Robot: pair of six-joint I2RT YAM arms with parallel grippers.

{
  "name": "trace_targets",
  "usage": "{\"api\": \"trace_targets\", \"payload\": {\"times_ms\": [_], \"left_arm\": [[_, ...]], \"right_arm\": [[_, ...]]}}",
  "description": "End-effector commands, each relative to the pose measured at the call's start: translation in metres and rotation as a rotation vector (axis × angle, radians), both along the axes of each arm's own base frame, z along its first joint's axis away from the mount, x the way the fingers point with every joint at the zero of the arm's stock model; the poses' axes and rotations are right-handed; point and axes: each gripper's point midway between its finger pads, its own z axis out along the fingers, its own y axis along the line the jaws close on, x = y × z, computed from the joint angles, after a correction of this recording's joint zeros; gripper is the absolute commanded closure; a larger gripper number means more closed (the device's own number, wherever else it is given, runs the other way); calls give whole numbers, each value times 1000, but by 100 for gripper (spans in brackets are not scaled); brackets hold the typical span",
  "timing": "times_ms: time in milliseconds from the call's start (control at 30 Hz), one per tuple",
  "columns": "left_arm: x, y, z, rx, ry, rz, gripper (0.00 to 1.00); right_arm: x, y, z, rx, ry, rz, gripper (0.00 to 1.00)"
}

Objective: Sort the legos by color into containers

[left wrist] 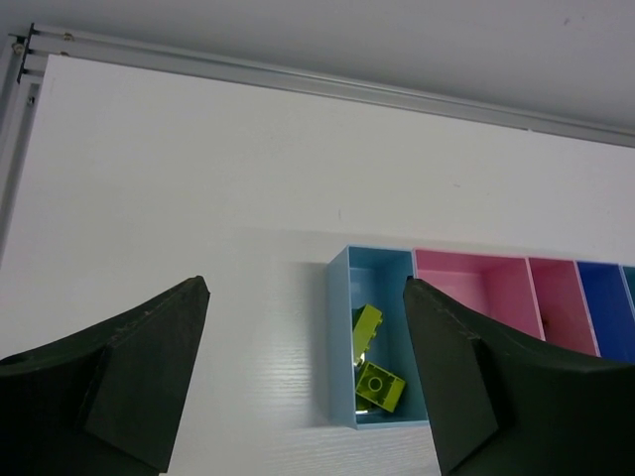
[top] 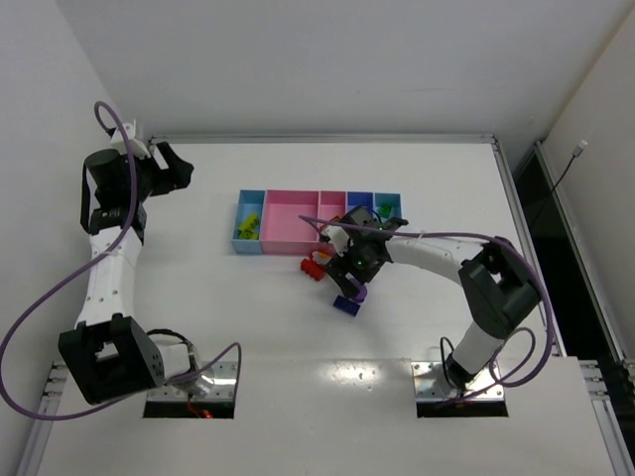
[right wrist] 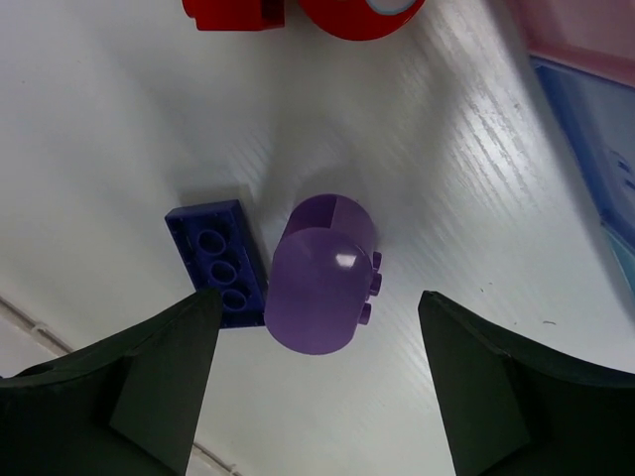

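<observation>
The right gripper is hanging spread open and empty over the round purple piece. The piece is lying on its side on the table, between the fingers but apparently untouched. The step in hand looks to be picking up the purple legos. A flat dark blue brick is lying just beside the round one, on one finger's side, and red pieces are sitting farther off. The next move is calling for a descent and a squeeze on the round piece alone, then a carry to the blue-violet bin of the containers. The left gripper is idling open and empty, well apart from them, facing the light blue end bin with its yellow-green bricks.
</observation>
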Motion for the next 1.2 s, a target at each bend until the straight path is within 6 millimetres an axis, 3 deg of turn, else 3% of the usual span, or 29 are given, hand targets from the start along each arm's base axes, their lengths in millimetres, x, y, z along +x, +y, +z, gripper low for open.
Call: {"api": "trace_targets", "payload": {"times_ms": [0,67,167,267,300,400,567,700,733,800,833,933,1167], "left_arm": [[2,5,7,15,-33,2,13],[1,9,7,26,-34,9,12],[1,13,7,35,-35,16,12],[1,13,7,35,-35,16,12],[1,13,4,35,-35,16,12],[-1,15,0,29,-27,15,12],[-1,5,-6,16,-34,-37,12],[-2,-3,0,28,-67,-57,12],[-1,-3,2,32,-78,-57,11],[0,-10,2,34,-78,-69,11],[0,-10,2,34,-78,-70,11],[1,-13,6,30,-85,-68,11],[10,-21,16,43,-100,-67,9]], "right_arm": [[-1,7,-7,13,25,26,17],[0,10,-6,21,29,29,17],[1,11,-11,13,40,29,25],[4,10,-15,4,33,34,46],[4,10,-15,4,33,34,67],[5,8,-15,-7,22,39,100],[5,12,9,17,-44,92,100],[0,20,51,90,-129,128,100],[9,21,68,104,-197,114,100],[21,23,83,134,-236,40,100],[39,19,99,134,-299,-25,100],[65,21,122,177,-359,-142,100],[132,1,111,159,-331,-428,100]]}}
